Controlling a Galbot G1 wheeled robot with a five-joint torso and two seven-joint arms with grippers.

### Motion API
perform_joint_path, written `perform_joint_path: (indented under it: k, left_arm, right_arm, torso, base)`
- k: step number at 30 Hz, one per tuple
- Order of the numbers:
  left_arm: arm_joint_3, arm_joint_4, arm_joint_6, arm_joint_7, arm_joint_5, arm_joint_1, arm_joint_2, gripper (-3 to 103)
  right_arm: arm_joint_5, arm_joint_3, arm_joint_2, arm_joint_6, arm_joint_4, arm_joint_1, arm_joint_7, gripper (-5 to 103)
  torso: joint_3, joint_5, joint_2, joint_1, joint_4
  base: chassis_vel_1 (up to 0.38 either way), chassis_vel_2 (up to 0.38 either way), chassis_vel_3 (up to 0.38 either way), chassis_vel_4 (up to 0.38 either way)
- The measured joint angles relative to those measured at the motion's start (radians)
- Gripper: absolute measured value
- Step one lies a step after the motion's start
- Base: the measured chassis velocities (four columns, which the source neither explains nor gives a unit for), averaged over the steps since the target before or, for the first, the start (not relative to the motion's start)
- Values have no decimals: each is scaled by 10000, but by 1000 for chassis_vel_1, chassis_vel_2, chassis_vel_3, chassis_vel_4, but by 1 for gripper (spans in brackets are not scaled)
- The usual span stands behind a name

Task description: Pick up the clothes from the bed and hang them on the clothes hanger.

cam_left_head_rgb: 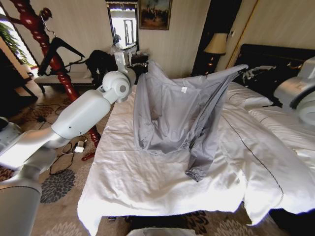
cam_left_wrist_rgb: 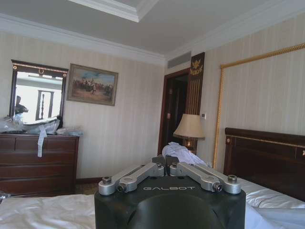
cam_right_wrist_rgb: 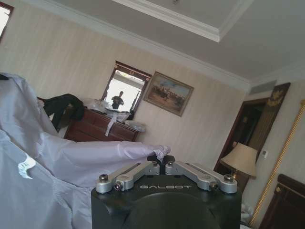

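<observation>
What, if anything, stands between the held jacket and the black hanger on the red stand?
In the head view, the robot's own left arm crosses between the jacket and the hanger; nothing else visible does. The left gripper and right gripper grip the jacket.

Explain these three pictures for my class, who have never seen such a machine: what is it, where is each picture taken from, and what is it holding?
This is a wheeled robot with two white arms. The wide picture comes from a camera on its head, looking down at the bed. The other two come from cameras on its wrists, each looking past a black gripper. The left gripper and the right gripper are each shut on a pinch of the grey jacket, holding it spread out in the air above the white duvet. Behind the left arm stands a red coat stand with a black hanger on it.
</observation>
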Motion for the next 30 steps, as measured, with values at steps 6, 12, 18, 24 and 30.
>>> perform_joint_path:
  k: [6, 12, 18, 24, 30]
  left_arm:
    - [155, -12, -40, -150, 240, 558, -111, 0]
    - [226, -258, -40, -269, 552, 1290, 27, 0]
    - [115, 599, -83, -145, 630, 1108, -88, 0]
    - [187, 3034, -285, 522, 1012, 160, -887, 0]
    - [221, 5477, -580, 929, 1334, -1022, -2116, 0]
  right_arm:
    - [190, -2494, 1962, -338, -745, 1069, 903, 0]
    - [-507, -5632, 4544, -413, -1910, 3991, 1362, 0]
    - [-730, -7244, 5773, -277, -3540, 6140, 1220, 0]
    - [-723, -9308, 7745, -140, -5971, 9027, 1227, 0]
    - [-1076, -10434, 9305, 202, -8852, 11471, 1179, 0]
  torso:
    - [-1, 7, 1, -3, -12]
    - [6, 1, -3, 8, 15]
    - [0, 3, 0, -1, -5]
    - [5, 3, -3, 6, 6]
    - [4, -2, -3, 5, 2]
  base:
    - [0, 0, 0, 0]
    - [0, 0, 0, 0]
    - [0, 0, 0, 0]
    - [0, 0, 0, 0]
    - [0, 0, 0, 0]
